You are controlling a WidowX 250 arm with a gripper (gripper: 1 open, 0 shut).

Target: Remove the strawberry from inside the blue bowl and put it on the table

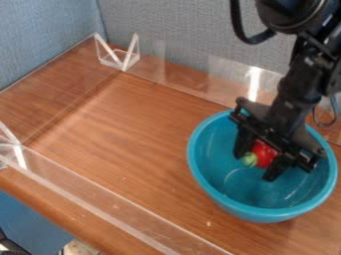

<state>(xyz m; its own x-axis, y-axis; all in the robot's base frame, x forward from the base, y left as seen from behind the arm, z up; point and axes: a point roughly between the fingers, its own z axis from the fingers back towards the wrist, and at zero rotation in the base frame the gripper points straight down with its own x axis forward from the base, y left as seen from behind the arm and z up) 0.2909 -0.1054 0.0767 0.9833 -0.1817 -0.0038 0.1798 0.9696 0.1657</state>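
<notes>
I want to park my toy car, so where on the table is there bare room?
The table is bare left of the blue bowl, up to the clear walls. It's crowded at the bowl: the gripper reaches in, around the strawberry.
</notes>
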